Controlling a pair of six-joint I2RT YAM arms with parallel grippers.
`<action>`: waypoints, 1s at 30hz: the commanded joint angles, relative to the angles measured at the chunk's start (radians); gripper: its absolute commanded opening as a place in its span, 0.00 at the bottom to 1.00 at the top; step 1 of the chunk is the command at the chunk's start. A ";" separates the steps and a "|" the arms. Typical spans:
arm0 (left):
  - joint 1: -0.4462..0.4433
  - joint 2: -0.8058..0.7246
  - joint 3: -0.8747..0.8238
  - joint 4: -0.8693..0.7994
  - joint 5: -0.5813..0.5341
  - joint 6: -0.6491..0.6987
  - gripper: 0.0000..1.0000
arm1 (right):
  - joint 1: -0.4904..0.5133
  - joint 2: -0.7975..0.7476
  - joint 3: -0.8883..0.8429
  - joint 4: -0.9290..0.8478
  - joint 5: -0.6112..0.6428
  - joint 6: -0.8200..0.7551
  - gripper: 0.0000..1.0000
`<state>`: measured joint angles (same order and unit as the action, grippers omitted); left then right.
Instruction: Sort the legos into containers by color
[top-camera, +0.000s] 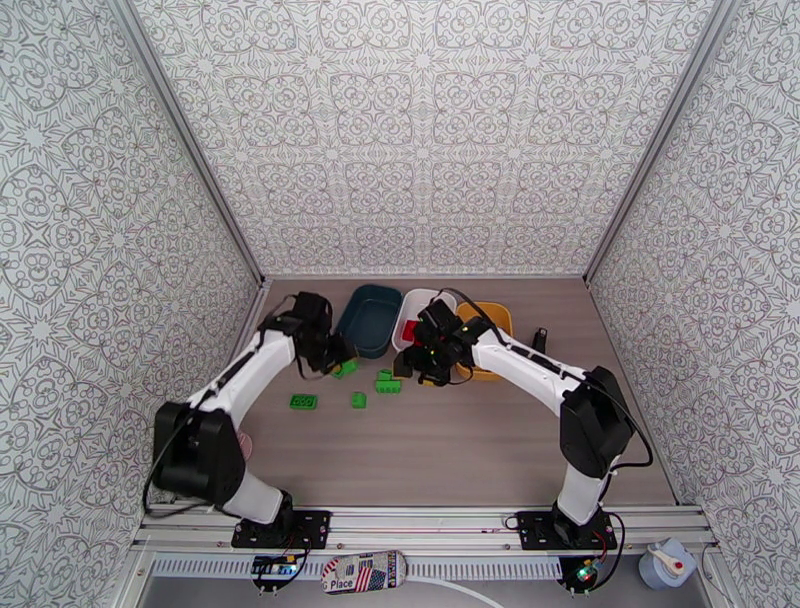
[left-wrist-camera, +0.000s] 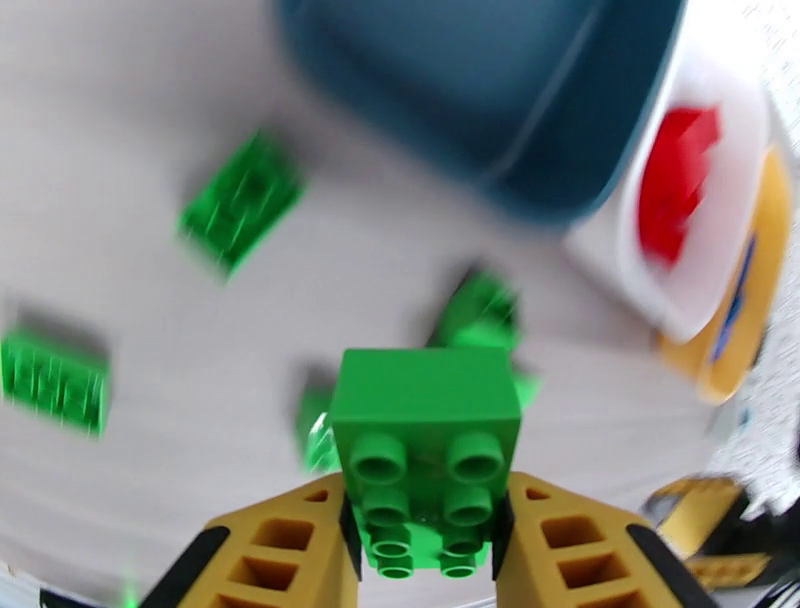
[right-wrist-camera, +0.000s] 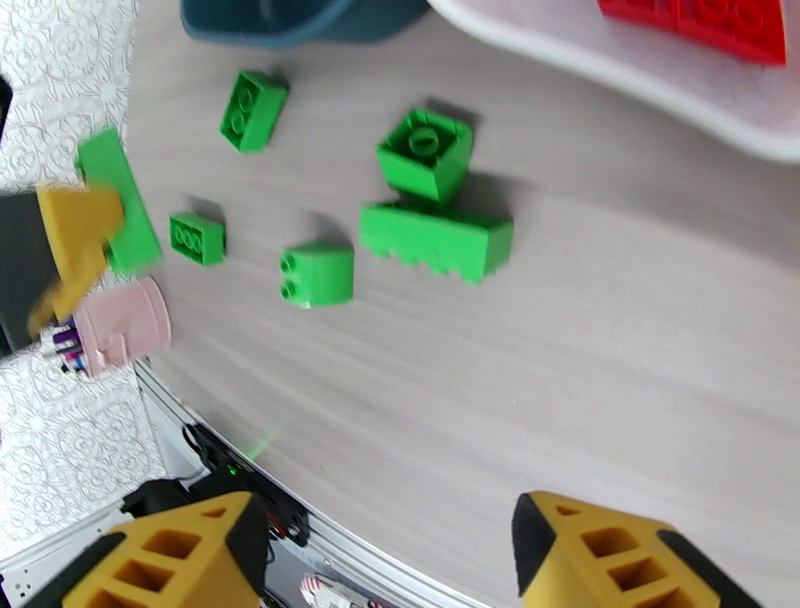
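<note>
Three tubs sit in a row at the far side of the table (top-camera: 470, 460): the left tub (top-camera: 368, 318), the middle tub (top-camera: 411, 304) just beside it, and the right tub (top-camera: 497, 318) beyond that. Some bricks (top-camera: 408, 330) lie in the middle tub. Loose bricks (top-camera: 303, 402) are scattered just near of the left and middle tubs (two of them touching). The left gripper (top-camera: 340, 362) holds one brick (left-wrist-camera: 425, 430) above that scatter.

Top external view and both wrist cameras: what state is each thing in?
Left gripper: shut on a green studded plastic brick.
Right gripper: open, empty.
Dark teal plastic tub: no bricks seen inside.
White plastic tub: holds red bricks.
Yellow plastic tub: holds a blue brick.
Loose green bricks: lying on the table.
</note>
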<state>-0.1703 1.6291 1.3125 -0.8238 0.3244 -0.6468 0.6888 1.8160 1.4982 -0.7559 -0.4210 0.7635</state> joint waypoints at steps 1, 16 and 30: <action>0.024 0.122 0.153 0.037 0.073 0.010 0.40 | -0.020 0.011 0.044 -0.008 0.008 0.004 0.73; 0.026 0.293 0.441 -0.069 0.014 0.042 0.86 | -0.044 0.024 0.081 -0.113 0.099 -0.060 0.85; -0.002 -0.122 -0.067 -0.025 -0.190 -0.050 0.99 | 0.069 0.303 0.371 -0.257 0.139 -0.068 0.89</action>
<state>-0.1608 1.5715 1.3296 -0.8494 0.2001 -0.6540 0.7345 2.0655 1.7893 -0.9390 -0.3214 0.7067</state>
